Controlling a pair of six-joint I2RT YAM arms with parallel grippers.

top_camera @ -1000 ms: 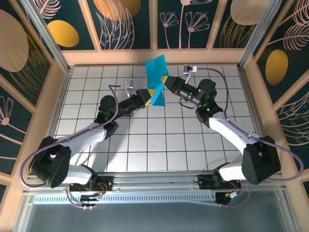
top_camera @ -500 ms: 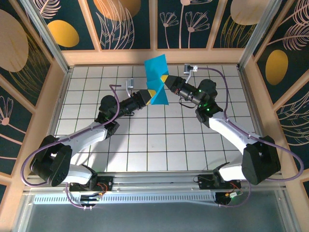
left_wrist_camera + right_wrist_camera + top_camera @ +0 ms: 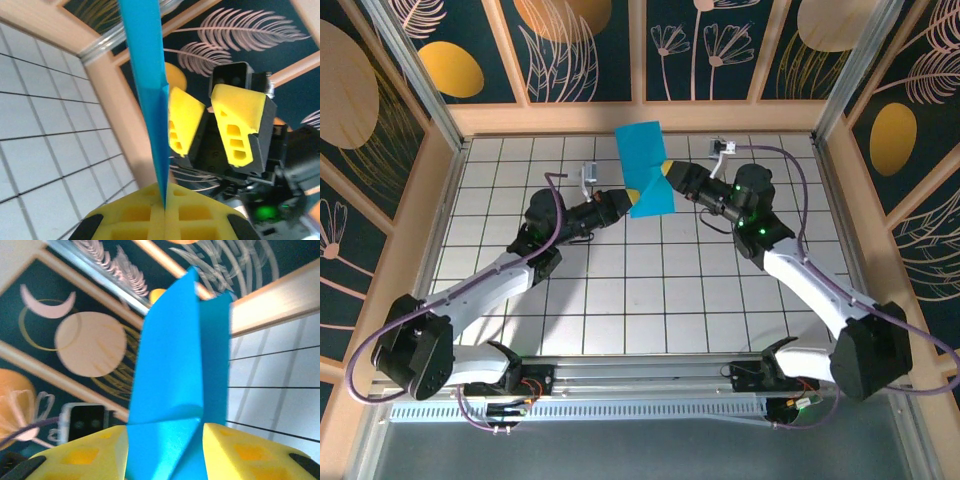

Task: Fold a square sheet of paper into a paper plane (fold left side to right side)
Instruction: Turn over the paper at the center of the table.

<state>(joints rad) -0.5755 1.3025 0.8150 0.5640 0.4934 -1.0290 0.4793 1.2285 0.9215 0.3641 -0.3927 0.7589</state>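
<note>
Top external: arms reach inward, raised; left claw (image 3: 625, 198) clamps blue paper (image 3: 641, 160).

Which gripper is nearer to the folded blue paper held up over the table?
Left. The left gripper is clamped on the paper; the right gripper is open next to it, without a grip.

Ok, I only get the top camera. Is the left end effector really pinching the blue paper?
Observer: Yes. On the left wrist camera the left end effector is shut on the lower end of the blue paper.
Operator: And the right one?
Observer: The right end effector is open. The same camera shows a gap between its yellow fingers.
Operator: Is the paper flat?
Observer: No. The right wrist camera shows it folded, one layer in front of another, standing up between that end effector's fingers.
</note>
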